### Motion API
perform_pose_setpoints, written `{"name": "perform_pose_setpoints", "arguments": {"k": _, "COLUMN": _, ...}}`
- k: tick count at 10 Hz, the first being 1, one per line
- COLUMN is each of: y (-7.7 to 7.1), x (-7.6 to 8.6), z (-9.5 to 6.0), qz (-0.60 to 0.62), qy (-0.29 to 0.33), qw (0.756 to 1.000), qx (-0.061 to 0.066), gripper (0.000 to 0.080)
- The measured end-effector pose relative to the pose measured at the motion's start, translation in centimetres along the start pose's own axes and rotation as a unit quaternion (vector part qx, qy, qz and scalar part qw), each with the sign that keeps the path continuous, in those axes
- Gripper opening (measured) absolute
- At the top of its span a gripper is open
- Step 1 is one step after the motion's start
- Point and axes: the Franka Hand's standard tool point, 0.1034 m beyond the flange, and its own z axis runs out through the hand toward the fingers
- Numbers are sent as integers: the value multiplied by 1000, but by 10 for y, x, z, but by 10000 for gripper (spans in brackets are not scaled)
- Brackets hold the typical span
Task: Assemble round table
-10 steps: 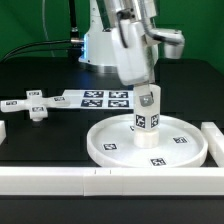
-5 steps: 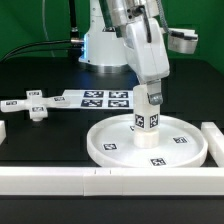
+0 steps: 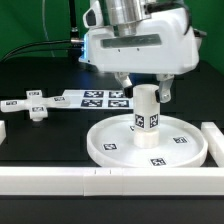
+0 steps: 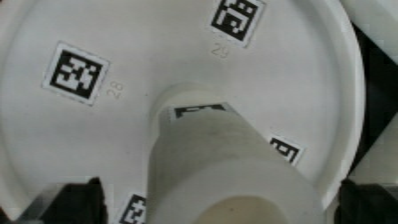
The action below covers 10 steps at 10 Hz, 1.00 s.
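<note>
Up over the middle of the disc, the gripper (image 3: 145,88) is parked around the top of the leg (image 3: 147,112). In the wrist view its dark fingertips (image 4: 80,195) are seen either side of the leg, with a sliver of white gap on one side, so it looks released and not clamped on anything. The leg is stood upright in the central hub (image 3: 150,158) of the rimmed disc (image 3: 105,152), and that's the only part sat in it. Square tags are dotted over the disc floor around it. Off on the exterior view's left, the small foot piece (image 3: 38,109) is laid on the black table (image 3: 40,147), near the marker board (image 3: 100,97). A white border bar (image 3: 60,181) is set along the near edge.
</note>
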Motion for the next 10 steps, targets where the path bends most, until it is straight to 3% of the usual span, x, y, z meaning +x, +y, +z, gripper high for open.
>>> {"name": "perform_pose_setpoints", "arguments": {"k": 5, "y": 1, "x": -1, "z": 1, "qz": -187, "qy": -1, "qw": 982, "qx": -7, "gripper": 649}}
{"name": "perform_pose_setpoints", "arguments": {"k": 7, "y": 0, "x": -1, "z": 1, "qz": -311, "qy": -1, "qw": 950, "qx": -19, "gripper": 649}}
{"name": "perform_pose_setpoints", "arguments": {"k": 9, "y": 3, "x": 1, "z": 4, "qz": -403, "qy": -3, "qw": 915, "qx": -21, "gripper": 649}}
{"name": "perform_pose_setpoints", "arguments": {"k": 10, "y": 3, "x": 1, "z": 4, "qz": -415, "qy": -3, "qw": 910, "qx": -21, "gripper": 649}}
